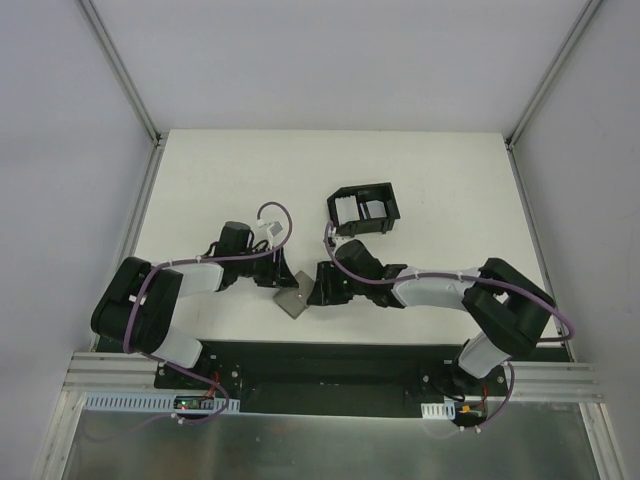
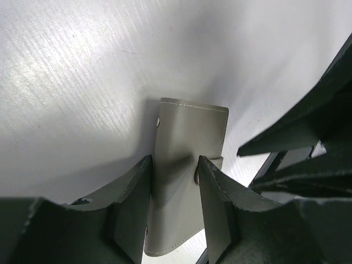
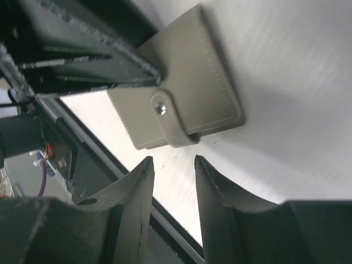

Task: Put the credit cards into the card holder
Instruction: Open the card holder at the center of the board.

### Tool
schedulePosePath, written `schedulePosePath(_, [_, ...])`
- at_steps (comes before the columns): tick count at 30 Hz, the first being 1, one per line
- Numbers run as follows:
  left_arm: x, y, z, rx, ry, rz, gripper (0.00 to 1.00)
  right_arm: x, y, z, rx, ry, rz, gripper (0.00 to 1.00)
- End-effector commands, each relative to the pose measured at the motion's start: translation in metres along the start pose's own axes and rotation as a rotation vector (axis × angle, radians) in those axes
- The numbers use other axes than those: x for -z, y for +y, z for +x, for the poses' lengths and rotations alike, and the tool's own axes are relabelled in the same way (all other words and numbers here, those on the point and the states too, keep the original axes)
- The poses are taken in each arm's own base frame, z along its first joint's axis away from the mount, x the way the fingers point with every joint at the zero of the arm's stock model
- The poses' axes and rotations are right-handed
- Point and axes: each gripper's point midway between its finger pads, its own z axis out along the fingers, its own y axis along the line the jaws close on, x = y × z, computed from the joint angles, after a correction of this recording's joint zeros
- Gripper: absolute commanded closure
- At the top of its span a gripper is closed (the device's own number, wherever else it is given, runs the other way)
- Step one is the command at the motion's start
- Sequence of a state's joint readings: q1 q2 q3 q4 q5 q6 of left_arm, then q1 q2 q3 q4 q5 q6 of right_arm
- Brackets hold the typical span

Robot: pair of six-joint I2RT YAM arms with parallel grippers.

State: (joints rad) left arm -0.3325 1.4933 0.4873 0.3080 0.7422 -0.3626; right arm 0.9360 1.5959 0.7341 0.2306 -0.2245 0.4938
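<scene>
Closed grey card holder (image 1: 291,300) lies flat on the table. The left gripper (image 2: 174,162) straddles it, grip unclear; the right gripper (image 3: 173,159) gapes empty beside it. Best to pin it, then gently lift the snap tab (image 3: 165,118).

**Grey wallet shut, flat on table**

Card holder (image 1: 292,300): small grey stitched wallet, closed, tab snapped down over one edge. It lies flat near the front middle of the table (image 1: 200,180). Credit cards (image 1: 373,207): whitish, apparently standing inside black tray (image 1: 392,212), well apart behind the wallet.

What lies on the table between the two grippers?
The grey card holder, closed and flat, between the left gripper and right gripper; the top external view shows it.
</scene>
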Motion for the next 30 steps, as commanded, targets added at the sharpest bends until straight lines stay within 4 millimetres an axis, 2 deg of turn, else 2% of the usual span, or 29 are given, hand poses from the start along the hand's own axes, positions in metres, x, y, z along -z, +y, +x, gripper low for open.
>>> schedulePosePath(1, [0.006,-0.004,-0.006,-0.018,-0.035,-0.010,0.62,0.000,0.034,0.005,0.055,0.018,-0.094,0.62])
schedulePosePath(5, [0.007,-0.007,-0.007,-0.025,-0.036,-0.004,0.69,-0.011,0.032,0.007,0.035,0.022,-0.082,0.63])
schedulePosePath(8, [0.008,-0.007,-0.003,-0.022,-0.027,-0.001,0.74,-0.017,0.020,0.004,-0.010,0.000,-0.021,0.63])
schedulePosePath(14, [0.011,-0.006,0.010,-0.005,-0.010,0.000,0.71,-0.025,-0.002,0.007,-0.080,-0.007,0.080,0.63])
schedulePosePath(18, [0.012,-0.008,0.013,-0.005,-0.010,0.012,0.71,-0.027,-0.010,0.011,-0.099,-0.001,0.109,0.63])
schedulePosePath(25, [0.013,-0.014,0.010,-0.020,-0.014,0.039,0.98,-0.027,-0.012,0.013,-0.096,0.000,0.116,0.64])
schedulePosePath(30, [0.010,-0.013,0.001,-0.036,-0.019,0.031,1.00,-0.017,-0.003,0.004,-0.027,-0.031,0.080,0.64])
